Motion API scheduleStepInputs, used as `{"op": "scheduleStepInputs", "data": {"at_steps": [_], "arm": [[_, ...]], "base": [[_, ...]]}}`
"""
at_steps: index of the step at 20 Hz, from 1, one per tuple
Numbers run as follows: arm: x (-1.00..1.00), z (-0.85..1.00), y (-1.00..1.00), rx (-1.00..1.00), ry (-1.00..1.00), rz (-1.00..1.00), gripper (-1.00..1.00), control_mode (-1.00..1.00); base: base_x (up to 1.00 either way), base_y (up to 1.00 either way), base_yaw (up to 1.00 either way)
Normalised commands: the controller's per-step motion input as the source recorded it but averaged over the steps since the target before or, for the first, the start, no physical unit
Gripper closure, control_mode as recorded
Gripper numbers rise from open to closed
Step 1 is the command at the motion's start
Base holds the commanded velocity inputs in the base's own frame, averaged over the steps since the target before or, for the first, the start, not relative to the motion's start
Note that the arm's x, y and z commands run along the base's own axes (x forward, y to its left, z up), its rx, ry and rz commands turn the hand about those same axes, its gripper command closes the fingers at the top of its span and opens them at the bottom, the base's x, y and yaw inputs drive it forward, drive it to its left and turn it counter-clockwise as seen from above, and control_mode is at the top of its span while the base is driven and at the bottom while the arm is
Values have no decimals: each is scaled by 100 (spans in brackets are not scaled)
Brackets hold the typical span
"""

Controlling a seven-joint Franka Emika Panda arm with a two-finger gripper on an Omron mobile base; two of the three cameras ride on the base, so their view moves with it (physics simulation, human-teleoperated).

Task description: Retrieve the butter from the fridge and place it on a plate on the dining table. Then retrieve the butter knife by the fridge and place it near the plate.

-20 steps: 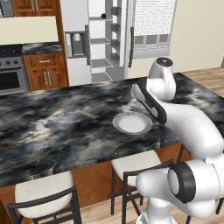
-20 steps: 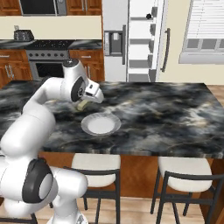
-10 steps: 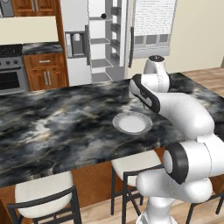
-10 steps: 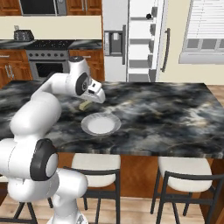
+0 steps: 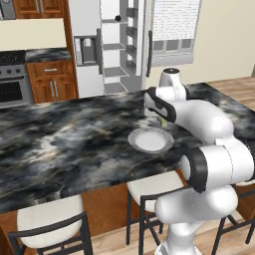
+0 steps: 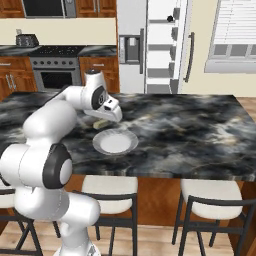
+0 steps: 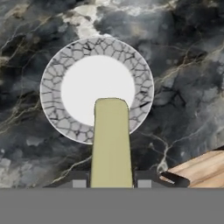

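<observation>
We hold the butter [image 7: 111, 144] pinched between the jaws of the gripper [image 7: 111, 183], its long axis running straight out from the fingertips toward the plate [image 7: 52, 94]. In the hand view its far end overlaps the plate's near rim and reaches the white centre. From the base views the butter [image 6: 102, 123] hangs above the plate's [image 6: 131, 145] edge nearer the fridge [image 6: 132, 20], over the dining table [image 6: 200, 135]. We judge a short move over the centre, then down, comes before release.
</observation>
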Motion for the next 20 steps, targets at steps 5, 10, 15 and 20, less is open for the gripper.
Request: {"op": "scheduleStepInputs", "data": {"at_steps": [5, 10, 15, 20], "arm": [[37, -26, 0, 0, 3, -4, 100, -100], [24, -19, 0, 0, 1, -7, 100, -100], [20, -26, 0, 0, 1, -18, 100, -100], [17, -34, 0, 0, 0, -16, 100, -100]], "base": [[0, 0, 0], [0, 0, 0], [0, 0, 0], [0, 0, 0]]}}
